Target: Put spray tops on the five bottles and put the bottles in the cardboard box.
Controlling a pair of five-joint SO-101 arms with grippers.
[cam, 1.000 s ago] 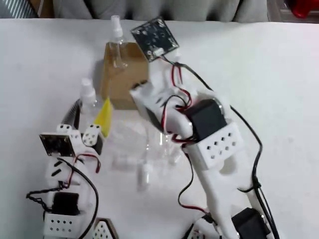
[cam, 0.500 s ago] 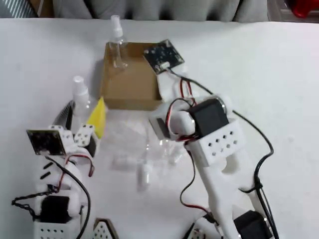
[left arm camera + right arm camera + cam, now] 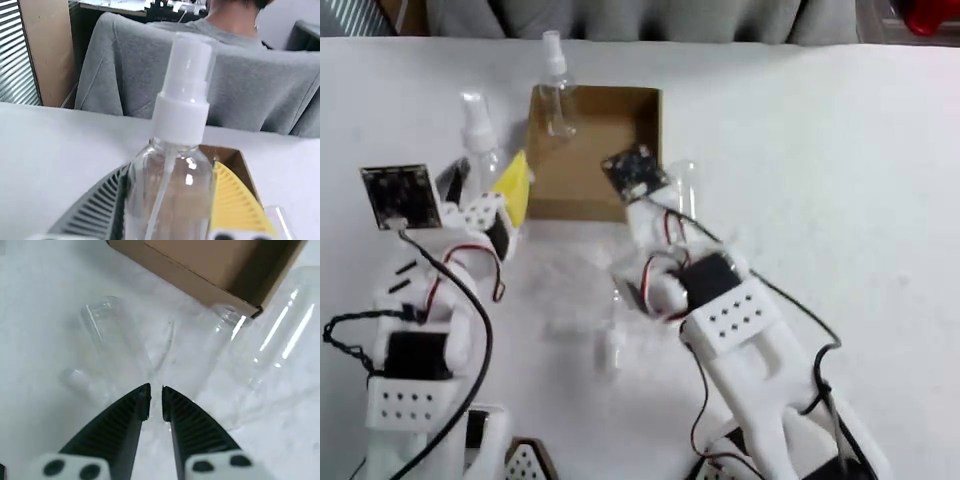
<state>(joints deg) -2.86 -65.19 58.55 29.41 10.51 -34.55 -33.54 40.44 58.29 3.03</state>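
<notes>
Boxing step: left gripper [image 3: 480, 185] is clasping capped bottle [image 3: 172, 175] beside box [image 3: 595, 150].
Advice: clear the wall, lower upright; right gripper [image 3: 155, 401] is hanging pinched, empty, near box.

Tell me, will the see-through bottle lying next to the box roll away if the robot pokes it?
Probably. The clear bottle is round and lies on its side on the smooth table, so a sideways poke would likely roll it. It looks empty, so probably light. The cardboard box beside it might stop it.
</notes>
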